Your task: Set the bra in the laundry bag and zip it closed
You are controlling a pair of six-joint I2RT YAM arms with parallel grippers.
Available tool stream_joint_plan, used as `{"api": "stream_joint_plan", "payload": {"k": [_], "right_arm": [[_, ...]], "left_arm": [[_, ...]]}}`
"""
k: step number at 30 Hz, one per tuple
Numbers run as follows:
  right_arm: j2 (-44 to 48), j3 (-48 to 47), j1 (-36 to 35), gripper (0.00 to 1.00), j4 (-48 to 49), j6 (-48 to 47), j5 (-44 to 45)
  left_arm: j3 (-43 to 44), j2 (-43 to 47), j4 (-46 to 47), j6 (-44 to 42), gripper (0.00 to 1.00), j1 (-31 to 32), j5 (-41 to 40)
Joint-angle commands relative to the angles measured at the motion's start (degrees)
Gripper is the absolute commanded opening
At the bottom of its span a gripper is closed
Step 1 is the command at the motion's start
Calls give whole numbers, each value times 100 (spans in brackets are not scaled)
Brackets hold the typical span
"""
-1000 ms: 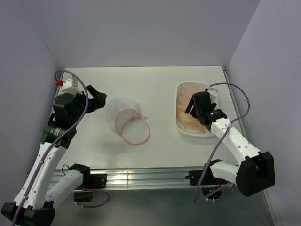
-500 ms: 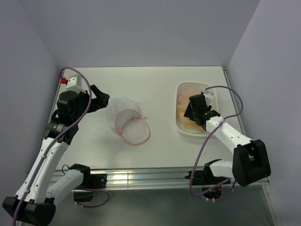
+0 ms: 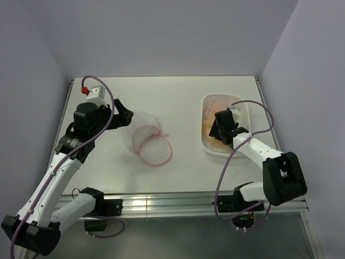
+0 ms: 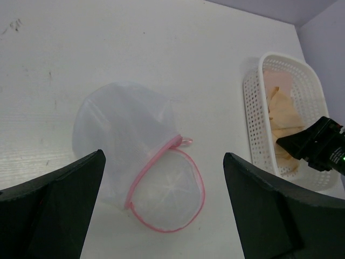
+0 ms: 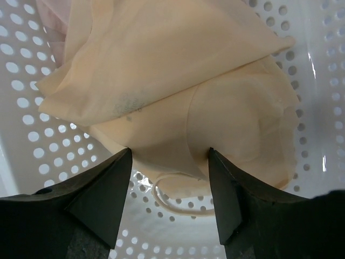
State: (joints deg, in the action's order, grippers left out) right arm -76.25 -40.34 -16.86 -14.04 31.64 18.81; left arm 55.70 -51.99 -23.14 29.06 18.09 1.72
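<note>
The left hand point(image 3: 122, 114) hangs over the left part of the white surface point(image 3: 178, 94), its jaws spread wide and holding nothing; its wrist view looks down between two dark fingers point(image 4: 54, 199) onto the laundry bag point(image 4: 129, 135).

The laundry bag point(image 3: 144, 135) lies on the surface just right of that hand; it is a round pouch of translucent white mesh, slumped on its side; its pink zipper rim point(image 3: 153, 164) gapes as an open ring toward the near edge, with a small pink pull loop at the rim's far right; the pouch shows nothing inside.

Well apart to the right stands a white perforated basket point(image 3: 204, 141), long side running away from the arms; the bra point(image 3: 208, 129) lies in it, peach-tan and crumpled, filling the near and middle part; a paler pink garment point(image 4: 277, 81) shows at the far end, partly under the bra.

The right hand point(image 3: 217, 131) is dipped into the basket over the bra; in its wrist view the two fingers point(image 5: 91, 205) stand apart, their tips at the lower edge of a padded cup point(image 5: 242, 124), fabric showing in the gap between them but not pinched; the hand is closing, gripping nothing yet; a thin strap loop point(image 5: 161, 197) lies on the basket floor between the tips.
</note>
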Motion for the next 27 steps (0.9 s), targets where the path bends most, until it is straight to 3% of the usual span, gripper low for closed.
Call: {"api": "stream_joint_plan", "payload": {"k": [1,7,11,16,21,27], "right_arm": [[-65,8,8,65,332,-26,27],[-118,-141,16,42,262,-9,9],[-31,-159,43,29,253,44,-61],[119,-202,43,15,130,71,-123],[460,-299,87,9,-63,62,-114],[962,-484,139,8,-388,27,-123]], "left_arm": [[353,-179,-59,-251,99,318,-713],[660,-689,-691,-357,99,1081,-1760],[898,-1338,-1289,-322,99,1820,-3095],[1004,-1963,-1623,-401,99,2058,-3309],[1127,-2465,-1800,-524,96,2067,-3450],[1311,-3001,-1940,-498,93,2067,-3371]]}}
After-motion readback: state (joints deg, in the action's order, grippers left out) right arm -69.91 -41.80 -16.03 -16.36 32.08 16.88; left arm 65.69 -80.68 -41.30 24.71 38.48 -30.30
